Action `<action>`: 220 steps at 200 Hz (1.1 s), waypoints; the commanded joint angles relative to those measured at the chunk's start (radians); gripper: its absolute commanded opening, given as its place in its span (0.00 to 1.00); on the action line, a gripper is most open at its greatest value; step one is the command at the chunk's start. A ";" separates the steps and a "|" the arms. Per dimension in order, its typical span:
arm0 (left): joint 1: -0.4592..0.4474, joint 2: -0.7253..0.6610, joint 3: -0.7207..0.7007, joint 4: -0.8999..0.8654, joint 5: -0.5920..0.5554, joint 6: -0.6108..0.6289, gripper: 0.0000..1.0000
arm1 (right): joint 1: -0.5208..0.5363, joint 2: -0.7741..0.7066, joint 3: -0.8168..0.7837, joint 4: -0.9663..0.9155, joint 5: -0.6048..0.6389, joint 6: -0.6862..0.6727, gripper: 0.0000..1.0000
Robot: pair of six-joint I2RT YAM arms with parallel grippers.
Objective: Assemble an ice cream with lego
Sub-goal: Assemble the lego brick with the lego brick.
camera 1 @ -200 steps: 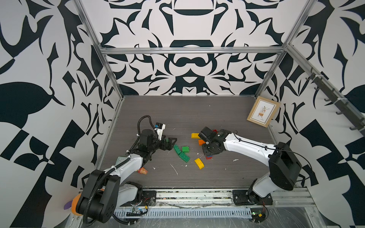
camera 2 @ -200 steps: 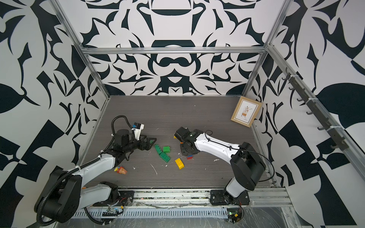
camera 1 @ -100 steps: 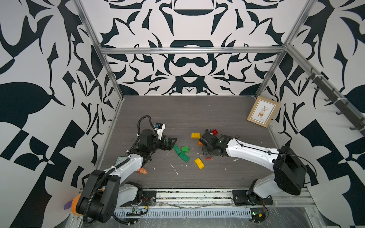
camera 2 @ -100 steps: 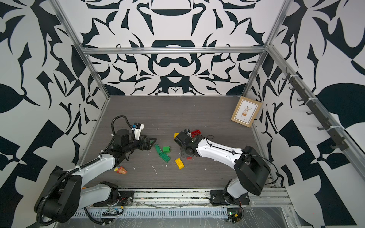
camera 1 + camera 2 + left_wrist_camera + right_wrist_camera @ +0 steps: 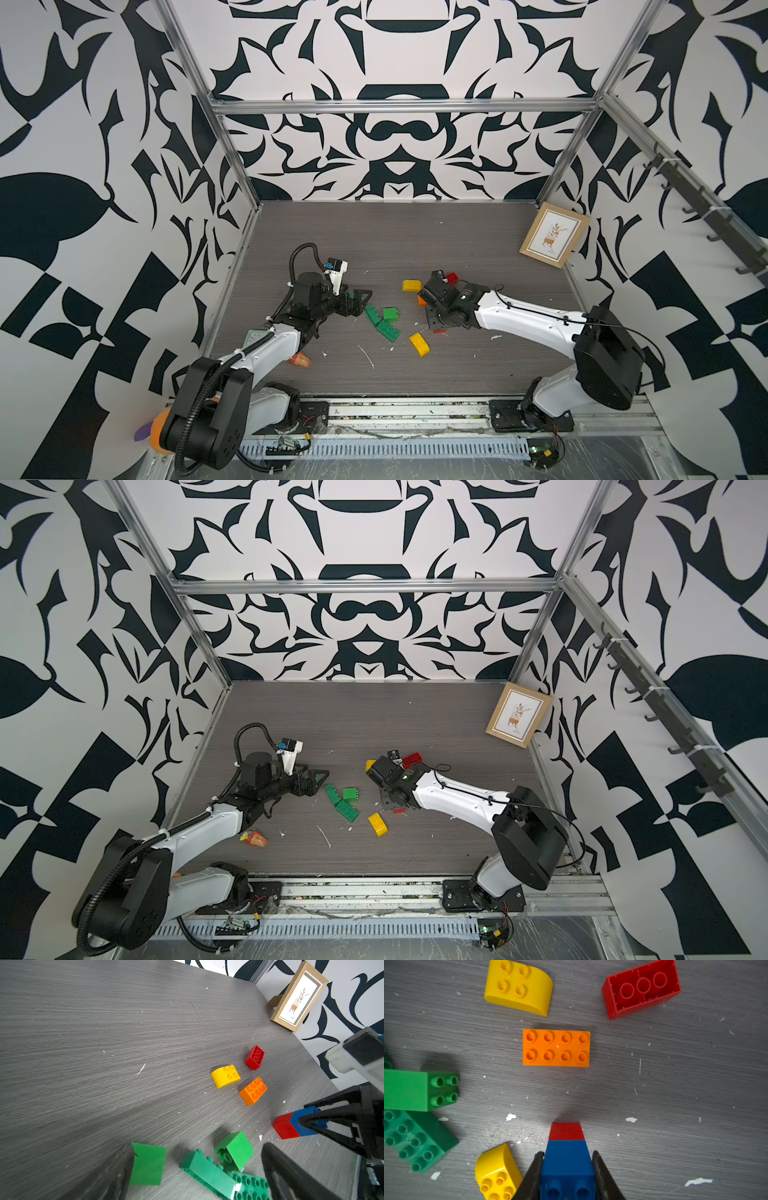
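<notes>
In a top view the right claw [image 5: 435, 325] is pointing down at the grey wood-grain surface [image 5: 415, 232] beside the half-hidden orange eight-stud rectangular plastic brick [image 5: 420, 301]. The left claw [image 5: 358, 299] is hovering well beyond that brick, past the green plastic bricks [image 5: 382, 322].

From the left wrist, its fingers [image 5: 286, 1172] are standing spread, gripping nothing. A flat green patch [image 5: 148, 1164] partly behind one is a brick on the table.

From the right wrist, the right claw is pinching a blue plastic brick [image 5: 568, 1159] joined to a red plastic brick [image 5: 566, 1131]. The orange brick is lying straight ahead of this pair, studs up, long axis crosswise to the claw, so the right arm is sitting nearer. The frame edge is cutting off the blue brick's stud end.
</notes>
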 commanded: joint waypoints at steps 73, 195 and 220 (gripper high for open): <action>-0.002 0.009 -0.004 0.010 -0.006 0.002 0.99 | -0.046 -0.046 -0.051 -0.048 0.031 -0.042 0.33; -0.003 0.012 -0.003 0.010 -0.006 0.003 0.99 | -0.047 -0.048 -0.008 -0.085 0.045 -0.089 0.47; -0.003 0.014 -0.003 0.010 -0.006 0.003 0.99 | -0.046 -0.019 0.020 -0.079 0.042 -0.109 0.42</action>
